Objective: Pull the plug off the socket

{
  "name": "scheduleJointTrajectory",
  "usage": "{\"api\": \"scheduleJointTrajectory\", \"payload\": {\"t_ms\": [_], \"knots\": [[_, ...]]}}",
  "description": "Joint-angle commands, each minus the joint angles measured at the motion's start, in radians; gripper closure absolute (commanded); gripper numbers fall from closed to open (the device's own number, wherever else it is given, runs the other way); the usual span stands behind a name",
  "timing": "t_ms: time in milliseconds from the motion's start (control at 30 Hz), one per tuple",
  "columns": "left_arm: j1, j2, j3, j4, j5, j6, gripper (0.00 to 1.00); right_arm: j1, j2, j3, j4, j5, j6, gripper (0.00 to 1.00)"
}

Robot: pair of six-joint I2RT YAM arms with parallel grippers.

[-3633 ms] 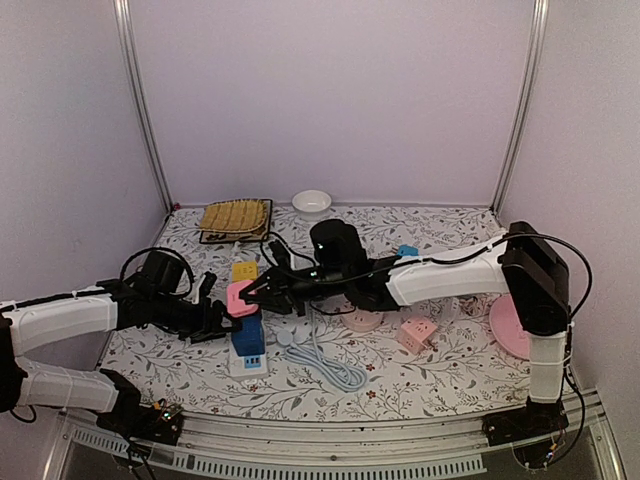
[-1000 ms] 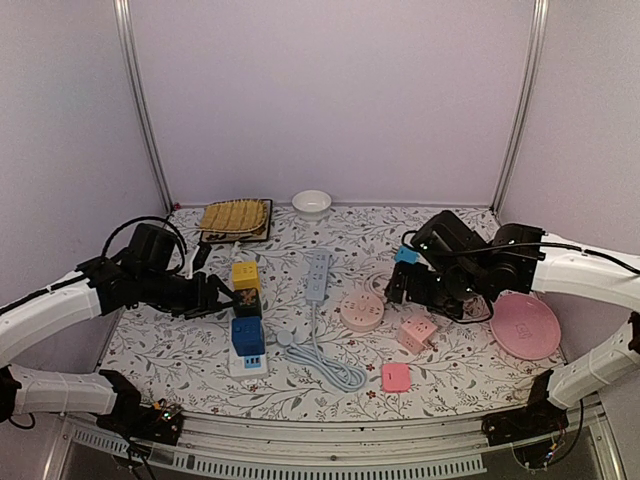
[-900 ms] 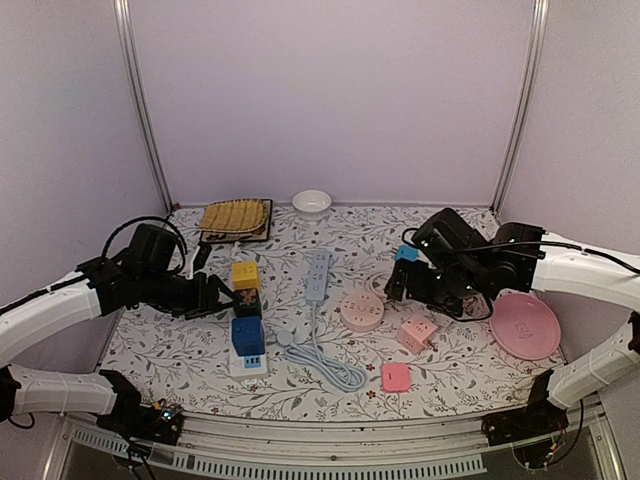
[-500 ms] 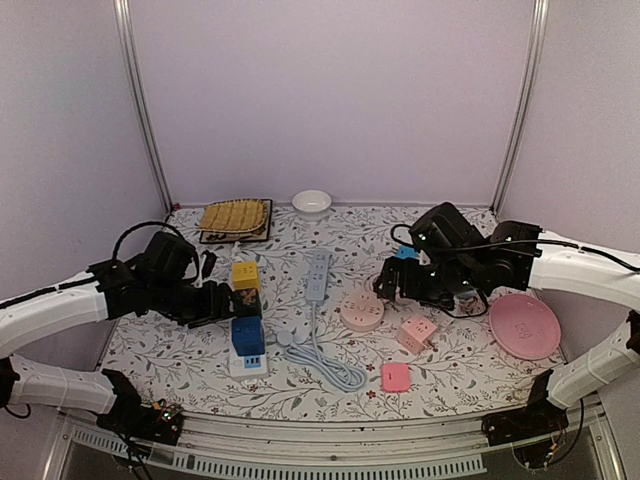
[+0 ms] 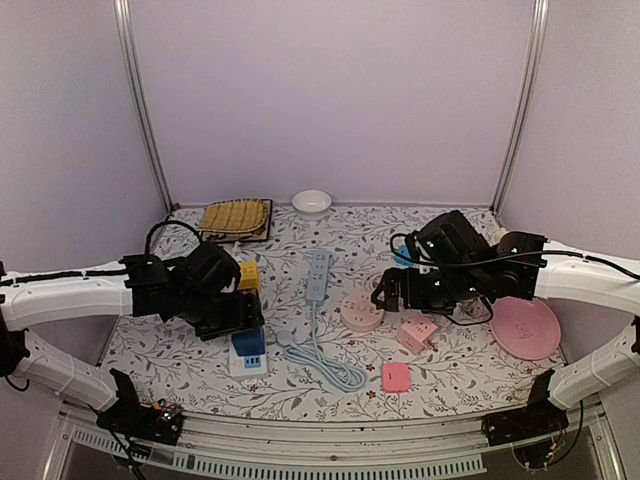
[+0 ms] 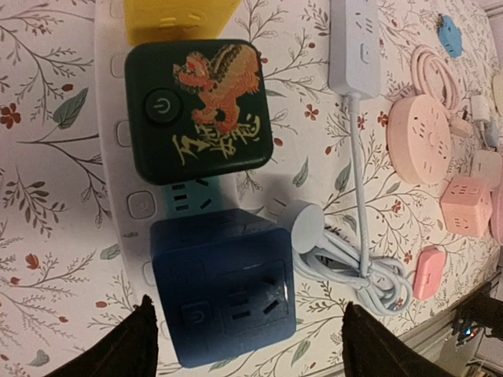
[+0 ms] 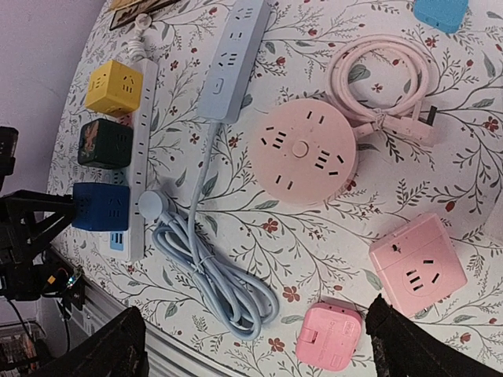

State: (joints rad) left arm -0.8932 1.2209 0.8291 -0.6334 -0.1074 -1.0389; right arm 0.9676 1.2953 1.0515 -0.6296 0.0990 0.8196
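Left wrist view looks straight down on the long white power strip [image 6: 118, 181] and shows what the top external view hides. Three cube adapters sit on the strip in a row: a yellow cube adapter [image 6: 181, 20] at the far end, a dark green cube adapter with an orange dragon print [image 6: 200, 110] in the middle, and the blue cube plug adapter [image 6: 224, 294] nearest the camera. From above, the left arm covers the dark green cube entirely, leaving only part of the yellow one and the blue cube's near side visible.

The blue cube is seated on the strip at the left of the floral tabletop [image 5: 450, 370]. Its top face carries a round button and socket slots. The left end effector [image 6: 246, 314] hangs over it with its fingers [image 6: 141, 345] spread wide, one on each side of the cube, and neither visibly touches it.

Right wrist view takes in the same three cubes from the side. It also shows a pale blue-grey power strip with a coiled cable [image 7: 232, 59], a round pink socket hub [image 7: 302, 151], a pink cube adapter [image 7: 416, 273] and a flat pink square plug [image 7: 328, 338] lying loose near the front edge. The right end effector [image 7: 253, 314] is open and empty above these.

Only the top external view clearly shows the pink plate [image 5: 525, 327], the white bowl [image 5: 312, 202] and the woven mat [image 5: 236, 217].
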Motion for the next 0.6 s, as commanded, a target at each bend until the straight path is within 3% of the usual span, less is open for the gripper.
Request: {"api": "scheduleJointTrajectory", "payload": {"t_ms": [0,133,400,567], "knots": [[-0.072,0.088,0.054,-0.045,-0.089,-0.126,0.19,-0.004,-0.027,-0.003,0.047,-0.051,-0.096,0.01],[-0.131,0.218,0.155,-0.121,-0.146,-0.164,0.17,-0.004,-0.046,-0.029,0.075,-0.063,-0.147,0.01],[-0.142,0.457,0.335,-0.242,-0.205,-0.193,0.14,-0.004,-0.063,-0.092,0.115,-0.122,-0.182,0.01],[-0.142,0.5,0.359,-0.235,-0.203,-0.213,0.2,-0.012,-0.048,-0.072,0.115,-0.138,-0.238,0.01]]}}
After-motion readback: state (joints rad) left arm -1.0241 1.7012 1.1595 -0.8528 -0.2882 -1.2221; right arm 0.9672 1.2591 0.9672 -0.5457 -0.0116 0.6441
